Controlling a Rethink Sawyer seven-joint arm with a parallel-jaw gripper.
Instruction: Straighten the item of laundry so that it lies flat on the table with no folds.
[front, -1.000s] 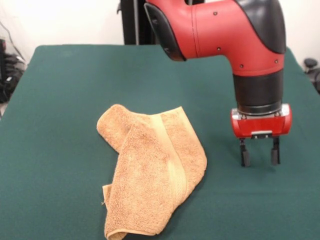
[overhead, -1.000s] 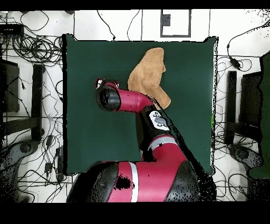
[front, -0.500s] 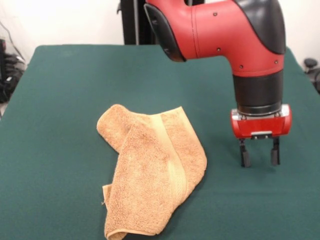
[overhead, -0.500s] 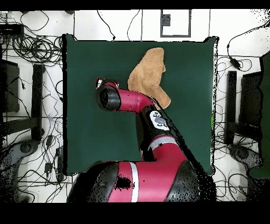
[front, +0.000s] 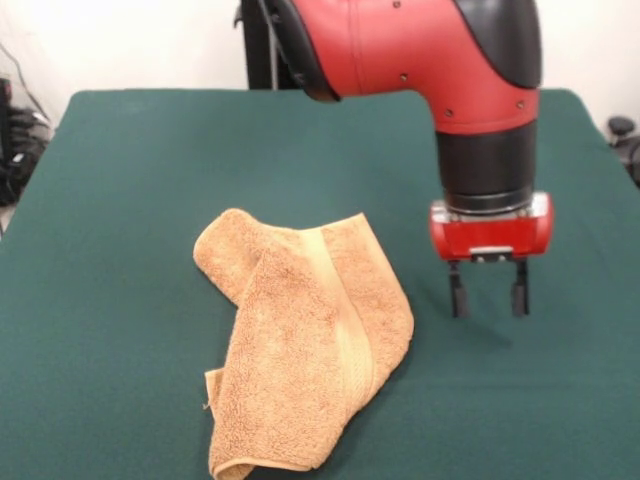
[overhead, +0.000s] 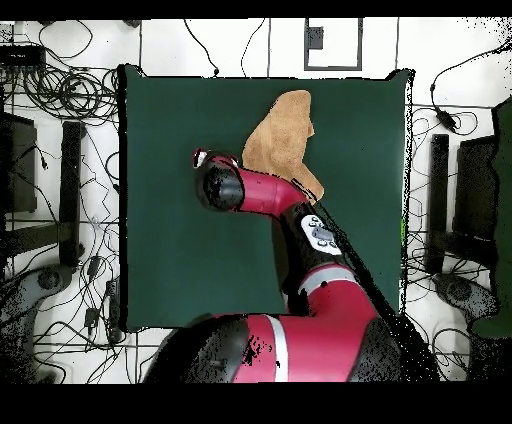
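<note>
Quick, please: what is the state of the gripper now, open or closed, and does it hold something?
Gripper: open, holding nothing, beside the towel and apart from it.

Setting was a robotics lab. Evidence: an industrial red and black arm (front: 440, 60) stood at a green cloth-covered surface (overhead: 180, 250) used as a bare test bed. In the overhead view, loose black cables (overhead: 60, 95) sprawled over a pale tiled floor (overhead: 440, 60) at 9 and 3 o'clock of the surface, with dark equipment stands (overhead: 70, 180) on both sides. Plain white wall (front: 130, 45) behind in the front view.
</note>
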